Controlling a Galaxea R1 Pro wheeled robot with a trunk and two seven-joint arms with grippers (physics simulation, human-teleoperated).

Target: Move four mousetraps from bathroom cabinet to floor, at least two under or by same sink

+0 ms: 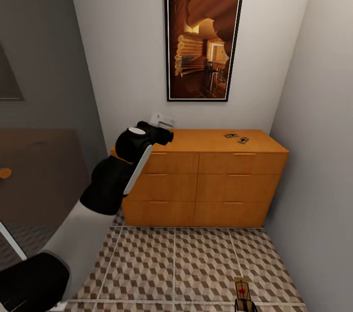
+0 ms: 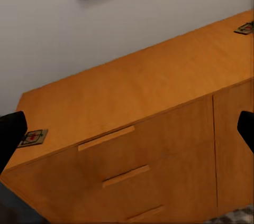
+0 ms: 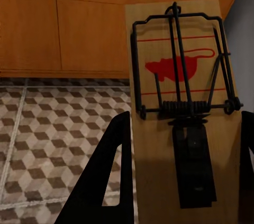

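Presently, head view: cabinet (image 1: 206, 177) stands against the back wall beneath a framed picture (image 1: 203, 46), three rows of drawer fronts visible. Two mousetraps lie close together on its flat top toward the right end, one (image 1: 231, 135) just left of the other (image 1: 243, 140); apart or touching, cannot tell at this size.

Left arm (image 1: 117, 169) is raised in front of the cabinet's left end. Left wrist view: left claw (image 2: 127, 131) is spread wide, one dark fingertip (image 2: 10, 134) at each edge of the frame, nothing between them. It looks down at the cabinet's top and upper drawer fronts. A third mousetrap (image 2: 34, 137) lies flat near the cabinet's left front corner, beside one fingertip; contact not discernible. Another trap (image 2: 245, 27) shows at the far end of the top.

Right wrist view: right claw (image 3: 182, 174) is pinching a fourth mousetrap (image 3: 182, 97), board held between the two dark fingers (image 3: 108, 176), red mouse print and wire bar facing the camera. Bathroom floor (image 3: 47, 139) and the lower cabinet front lie behind it. In the head view this held trap (image 1: 241, 290) appears low over the cube-patterned tiles, right of centre, well apart from the cabinet.
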